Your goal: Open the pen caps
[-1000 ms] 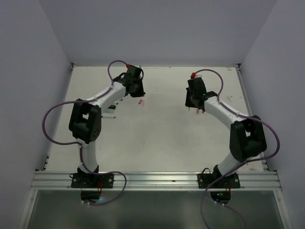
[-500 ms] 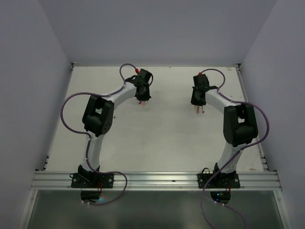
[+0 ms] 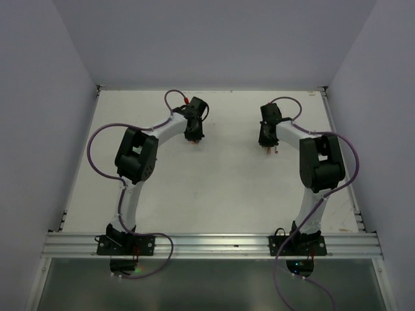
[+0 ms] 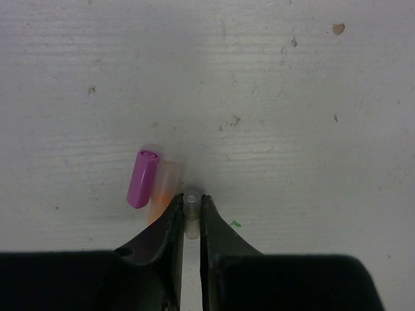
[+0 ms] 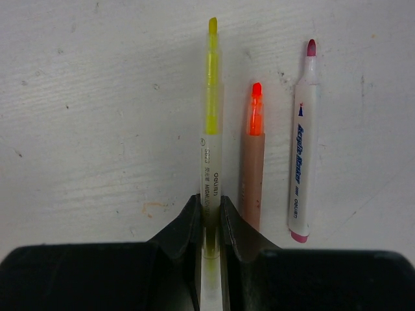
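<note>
**Yellow highlighter in right fingers, clear cap in left**

Right fingers (image 5: 189, 220) clamped on the barrel of the yellow highlighter (image 5: 211, 97), tip bare and pointing away over the table (image 5: 97, 97). Just to its right, lying parallel: orange highlighter (image 5: 253, 168), then white marker (image 5: 303, 142) with a pink tip. Both uncapped, close together but not touching.

Left fingers (image 4: 174, 217) pressed in on a small clear cap (image 4: 191, 202), its end facing the wrist camera. Touching the table or not: cannot tell. Just left of those fingers, a pink cap (image 4: 141, 178) lying on the table against a pale orange cap (image 4: 165, 188), partly hidden behind one finger.

From above, both arms bent inward over the far middle of the table, wrists well apart.
</note>
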